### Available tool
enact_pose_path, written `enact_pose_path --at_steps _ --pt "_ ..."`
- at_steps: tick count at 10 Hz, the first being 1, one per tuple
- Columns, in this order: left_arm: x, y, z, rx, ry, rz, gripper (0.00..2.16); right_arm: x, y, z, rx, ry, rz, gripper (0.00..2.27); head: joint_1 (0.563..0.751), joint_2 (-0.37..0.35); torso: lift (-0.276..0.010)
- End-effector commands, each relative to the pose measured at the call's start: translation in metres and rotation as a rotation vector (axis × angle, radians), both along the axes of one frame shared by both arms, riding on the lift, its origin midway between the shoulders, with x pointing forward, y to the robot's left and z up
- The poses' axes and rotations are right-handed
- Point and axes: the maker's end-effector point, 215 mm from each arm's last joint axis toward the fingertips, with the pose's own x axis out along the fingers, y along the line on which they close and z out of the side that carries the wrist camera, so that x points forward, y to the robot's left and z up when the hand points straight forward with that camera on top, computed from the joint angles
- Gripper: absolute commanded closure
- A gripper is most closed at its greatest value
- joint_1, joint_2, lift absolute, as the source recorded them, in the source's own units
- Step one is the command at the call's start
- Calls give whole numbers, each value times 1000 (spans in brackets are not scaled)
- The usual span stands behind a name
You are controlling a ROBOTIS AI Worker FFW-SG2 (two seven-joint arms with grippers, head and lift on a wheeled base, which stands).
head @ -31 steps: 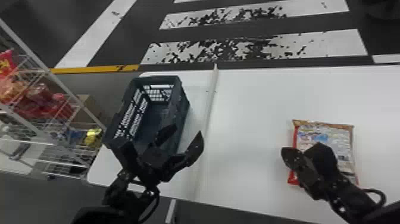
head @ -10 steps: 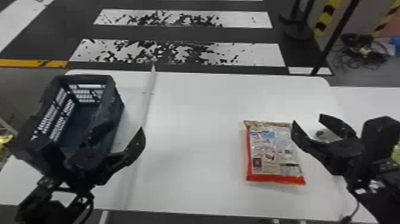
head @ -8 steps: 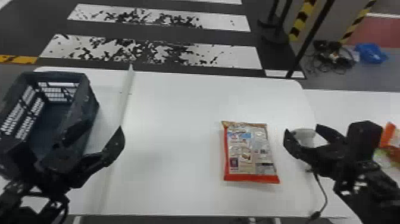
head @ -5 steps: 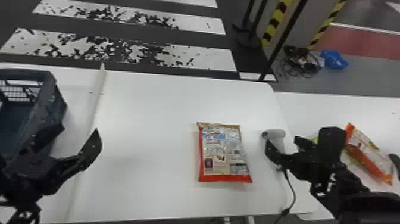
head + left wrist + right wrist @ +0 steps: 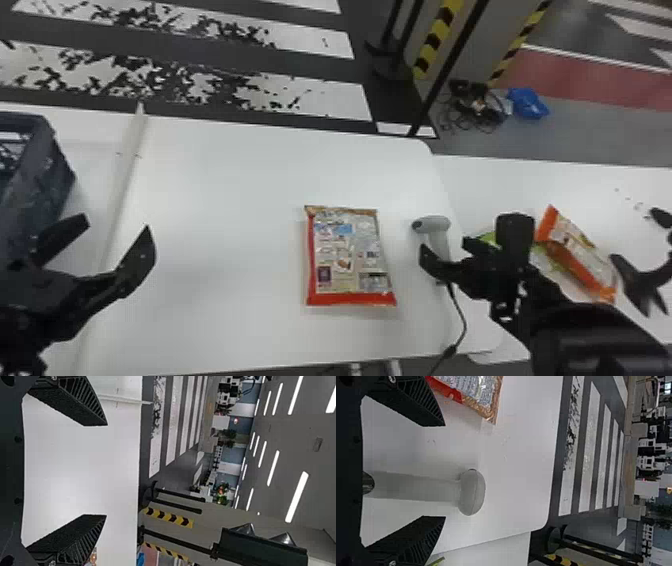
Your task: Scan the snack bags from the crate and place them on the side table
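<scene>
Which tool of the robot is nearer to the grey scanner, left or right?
Right. The right tool is close to the scanner, its open fingers near the handle; the left tool is far to the robot's left, past the snack bag, near the crate.

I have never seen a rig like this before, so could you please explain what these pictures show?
This is a two-armed robot. One picture looks forward and down from its head; the other two come from its wrists and appear turned sideways. The left end effector and right end effector, each two flat black fingers, are open and hold nothing. On the smooth white table are a dark plastic crate at the left, a red-edged printed snack bag and a grey handheld scanner, its handle ungripped near the right fingers. An orange-and-white snack bag lies on the white side table.
</scene>
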Motion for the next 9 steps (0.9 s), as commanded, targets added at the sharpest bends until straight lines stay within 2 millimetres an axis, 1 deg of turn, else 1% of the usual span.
enact_pose_path --at_steps 1,2,3,4,5,6,7,8,9 --pt "-1 -3 -7 1 13 -3 39 5 -7 -12 -4 36 0 46 695 -291 -81" --pt "0 -3 -9 2 14 -3 39 8 -10 -20 -2 59 2 80 695 -299 -81" --pt "-1 -4 -11 4 17 -5 39 13 -15 -25 -18 79 5 178 695 -301 -81" --pt "-1 -6 -11 2 18 -7 39 17 -19 -30 -30 100 14 481 695 -305 -81" --pt "-1 -6 -12 3 20 -9 39 18 -23 -34 -41 120 19 1170 695 -310 -81" --pt "-1 -8 -12 3 20 -11 39 16 -25 -39 -35 147 8 1963 695 -316 -81" --pt "-1 -8 -12 3 20 -11 39 15 -29 -41 -39 161 5 2118 695 -322 -81" --pt "-2 -10 -12 3 20 -14 39 12 -28 -45 -39 176 6 2256 695 -327 -81" --pt "-2 -11 -13 4 21 -12 39 13 -28 -43 -37 172 4 2253 695 -332 -81"
